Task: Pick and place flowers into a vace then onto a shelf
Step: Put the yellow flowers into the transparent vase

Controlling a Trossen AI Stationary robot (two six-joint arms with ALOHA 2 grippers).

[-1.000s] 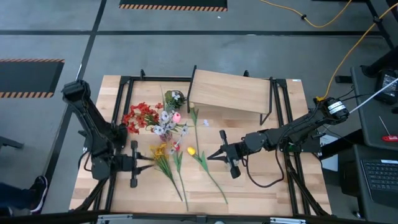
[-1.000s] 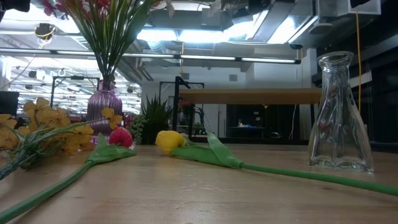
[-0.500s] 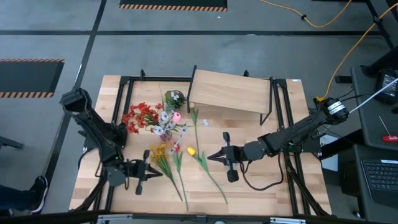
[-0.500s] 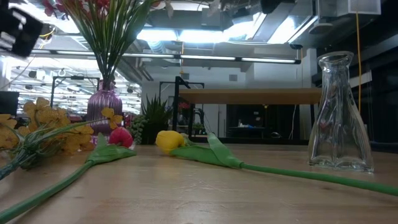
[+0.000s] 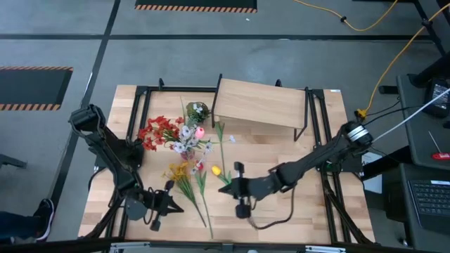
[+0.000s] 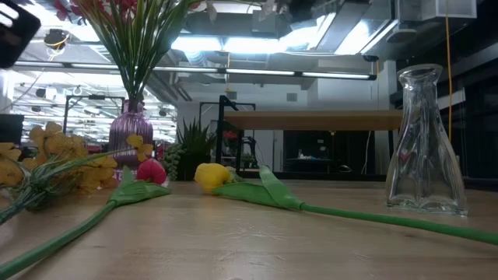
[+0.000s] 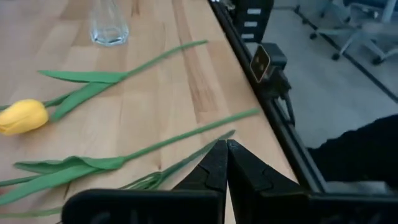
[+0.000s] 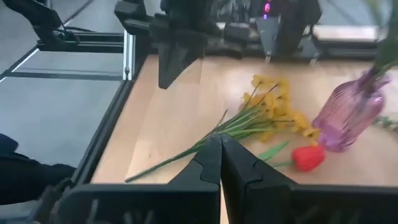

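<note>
Both my grippers, left [image 5: 171, 204] and right [image 5: 226, 188], have fingers clenched on nothing; I'd part the right before descending onto the yellow tulip's long green stem [image 5: 239, 200]

Both arms matte black w/ chunky jointed segments. Left arm [image 5: 105, 151] has a blocky shoulder housing, slimmer links further out. Right arm [image 5: 320, 158] carries a pale silver-white collar near its base; a thin black cable loops beside it. Left gripper [image 7: 224, 163] & right gripper [image 8: 221, 155]: dark tapered fingers, pointed tips pressed together, mounted on a flat black crossbar
</note>
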